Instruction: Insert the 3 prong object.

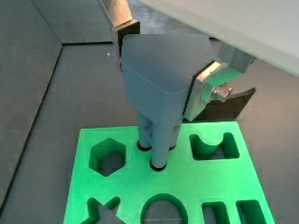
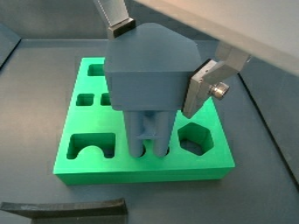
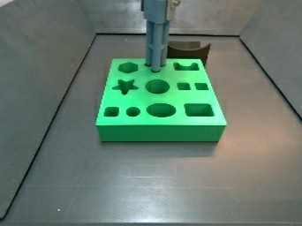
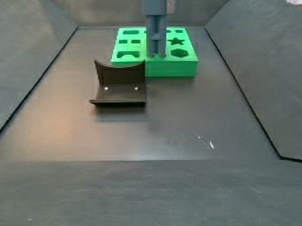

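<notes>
The 3 prong object is a blue-grey bar with a wide head and narrow prongs at its lower end. It stands upright over the green block, in both side views. My gripper is shut on its head, with a silver finger on each side in both wrist views. The prong tips meet small holes in the block's top face near the far edge. How deep they sit cannot be told. In the side views the gripper is cut off by the frame edge.
The green block has several other cut-outs: star, hexagon, circle, oval, squares, notch. The dark fixture stands on the floor beside the block and also shows behind it in a side view. Grey walls ring the floor.
</notes>
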### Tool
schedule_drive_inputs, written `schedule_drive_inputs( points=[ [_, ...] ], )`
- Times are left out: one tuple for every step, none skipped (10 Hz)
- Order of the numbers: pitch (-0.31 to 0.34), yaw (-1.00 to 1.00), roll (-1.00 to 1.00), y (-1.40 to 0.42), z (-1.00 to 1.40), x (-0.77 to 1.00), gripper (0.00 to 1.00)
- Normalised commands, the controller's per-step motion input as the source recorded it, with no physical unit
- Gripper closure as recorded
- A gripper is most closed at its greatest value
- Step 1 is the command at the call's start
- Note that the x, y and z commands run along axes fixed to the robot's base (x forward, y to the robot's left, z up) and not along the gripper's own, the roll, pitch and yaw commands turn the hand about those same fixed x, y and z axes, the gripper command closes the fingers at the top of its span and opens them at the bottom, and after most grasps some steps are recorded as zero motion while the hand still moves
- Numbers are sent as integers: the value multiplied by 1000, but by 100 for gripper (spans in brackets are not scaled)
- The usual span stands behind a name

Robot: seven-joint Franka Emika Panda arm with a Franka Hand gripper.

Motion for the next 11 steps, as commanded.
schedule_drive_inputs(
  points=[
    [-247,54,-43,-100,-509,-46,100],
    [-314,237,-11,-83,-434,-274,100],
    [-234,309,-36,-77,-294,-237,100],
    [-136,266,-67,-26,-291,-100,100],
    [-124,303,-130,0,-186,-174,100],
    [-93,289,-163,0,-200,-106,100],
    [0,0,-90,0,-480,251,100],
    [0,0,0,0,-466,266,100],
    [0,-23,-31,0,-391,140,100],
    [-34,-14,-116,0,-180,23,100],
    [-40,0,0,0,0,-37,100]
  ],
)
